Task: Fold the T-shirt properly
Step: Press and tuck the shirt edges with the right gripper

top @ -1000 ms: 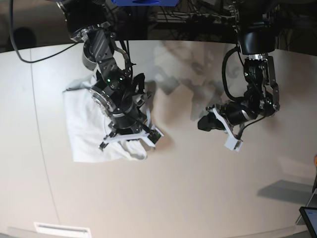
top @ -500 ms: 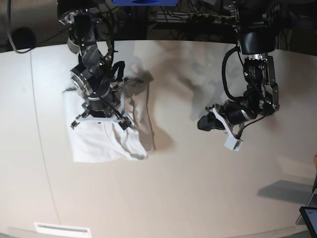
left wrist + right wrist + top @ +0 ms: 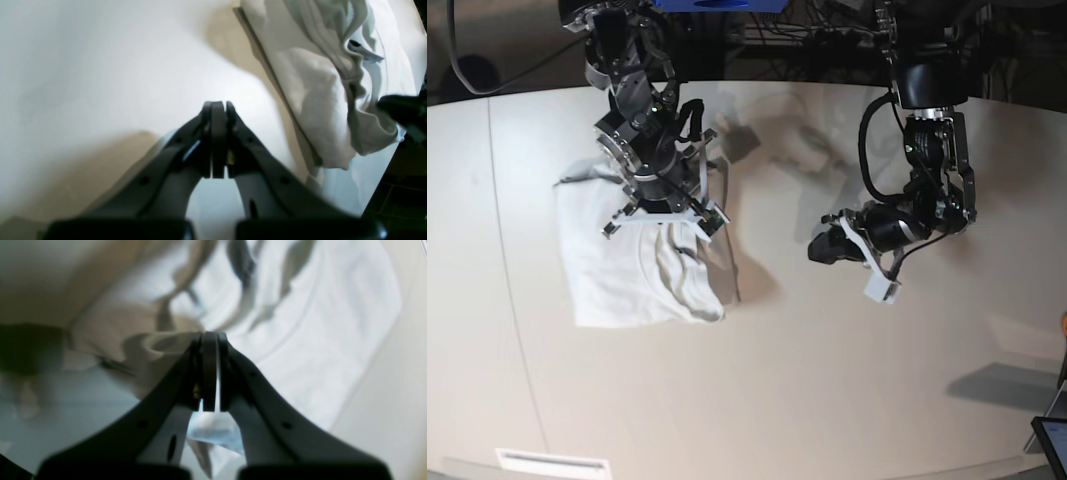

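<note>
The white T-shirt (image 3: 622,275) lies bunched into a rough rectangle on the left of the table, its right side rumpled into loose folds (image 3: 682,265). My right gripper (image 3: 665,220) hovers over the shirt's upper right part. In the right wrist view its jaws (image 3: 208,338) are shut, with blurred cloth (image 3: 300,323) behind them and nothing visible between them. My left gripper (image 3: 819,250) hangs over bare tabletop right of the shirt. It is shut and empty (image 3: 217,106), with the T-shirt (image 3: 317,100) off to its upper right.
The off-white table (image 3: 827,380) curves away at its front and left edges. A white label (image 3: 552,463) sits at the front left edge. A dark screen corner (image 3: 1052,440) shows at the lower right. Cables and dark gear line the back.
My right arm has swung from the shirt's lower right corner leftward, then up to its upper right part, staying shut. My left arm has drifted slightly left.
</note>
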`<state>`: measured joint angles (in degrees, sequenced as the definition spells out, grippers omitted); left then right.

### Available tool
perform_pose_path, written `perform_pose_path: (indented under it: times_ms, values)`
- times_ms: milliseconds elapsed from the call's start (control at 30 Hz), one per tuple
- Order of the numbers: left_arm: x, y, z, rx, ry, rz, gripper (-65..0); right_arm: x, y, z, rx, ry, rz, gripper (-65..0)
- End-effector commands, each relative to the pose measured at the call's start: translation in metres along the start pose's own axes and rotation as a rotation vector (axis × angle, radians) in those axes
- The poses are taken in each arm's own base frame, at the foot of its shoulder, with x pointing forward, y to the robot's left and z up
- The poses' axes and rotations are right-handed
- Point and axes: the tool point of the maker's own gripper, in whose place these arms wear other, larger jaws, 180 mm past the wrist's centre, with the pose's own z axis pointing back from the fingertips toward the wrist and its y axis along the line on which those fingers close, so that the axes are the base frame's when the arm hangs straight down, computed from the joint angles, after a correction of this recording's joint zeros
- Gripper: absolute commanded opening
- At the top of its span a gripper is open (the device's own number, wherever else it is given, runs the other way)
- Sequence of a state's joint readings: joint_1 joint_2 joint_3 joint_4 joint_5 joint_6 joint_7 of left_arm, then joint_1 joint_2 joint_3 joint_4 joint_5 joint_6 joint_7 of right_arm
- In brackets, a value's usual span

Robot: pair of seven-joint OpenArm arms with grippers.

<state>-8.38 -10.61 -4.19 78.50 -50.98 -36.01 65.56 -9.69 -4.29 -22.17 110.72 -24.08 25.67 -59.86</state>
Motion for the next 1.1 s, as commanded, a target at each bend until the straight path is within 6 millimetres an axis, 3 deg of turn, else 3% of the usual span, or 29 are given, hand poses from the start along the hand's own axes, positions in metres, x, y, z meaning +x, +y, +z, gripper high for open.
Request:
perform_pose_path:
  times_ms: [0, 167, 267, 433, 667, 867, 1067]
  values:
    - [0.020, -0.002, 0.004, -0.010, -0.054, -0.024, -65.0, 0.008, -0.002, 0.000, -0.009, -0.022, 0.001, -64.1]
    - [0.018, 0.000, 0.006, -0.003, -0.051, -0.020, -65.0, 0.013, 0.025, -0.007, 0.108, -0.074, -0.049, -64.1]
    - [0.017, 0.001, 0.006, -0.002, -0.052, -0.017, -65.0, 0.014, 0.024, -0.006, 0.105, -0.077, -0.047, -64.1]
    - [0.017, 0.001, 0.007, 0.000, -0.051, -0.018, -65.0, 0.046, 0.003, 0.017, 0.047, -0.196, -0.042, -64.1]
    - [0.016, 0.001, 0.007, 0.000, -0.049, -0.016, -65.0, 0.081, -0.041, 0.019, -0.055, -0.272, 0.017, -64.1]
    - [0.016, 0.002, 0.007, 0.001, -0.047, -0.017, -65.0, 0.103, -0.065, 0.001, -0.089, -0.270, 0.053, -64.1]
    - [0.016, 0.002, 0.007, 0.001, -0.047, -0.017, -65.0, 0.105, -0.067, -0.027, -0.065, -0.228, 0.079, -64.1]
